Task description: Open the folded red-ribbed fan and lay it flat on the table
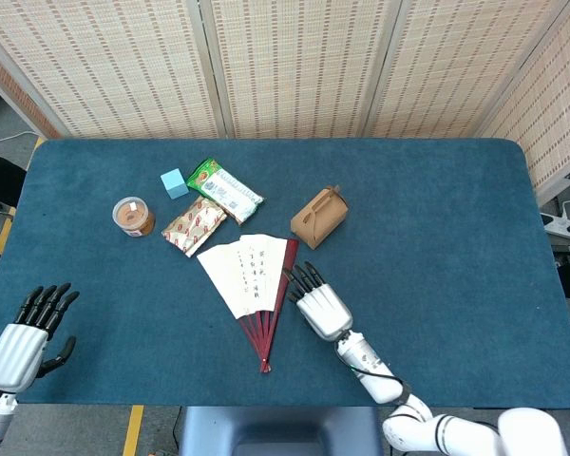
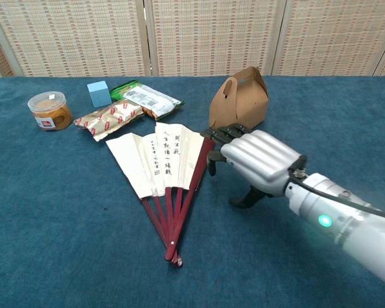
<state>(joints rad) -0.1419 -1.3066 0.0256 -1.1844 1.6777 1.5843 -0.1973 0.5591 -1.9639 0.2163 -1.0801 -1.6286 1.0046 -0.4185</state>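
Right hand poised beside the partly opened fan

The fan [image 1: 252,290] lies mid-tabletop, its long axis pointing away from the robot. The right hand [image 1: 319,302], empty with fingers spread, is placed just right of its outer rib; the left hand [image 1: 24,334], likewise empty, is well apart.

Brown box [image 1: 318,217] seemingly close beyond right robot hand [image 1: 319,306].

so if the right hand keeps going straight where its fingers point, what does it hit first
Probably the fan: the right hand points up-left, its fingers right at the fan's red outer rib. Depth is unclear; passing higher, it might reach the brown box just beyond.
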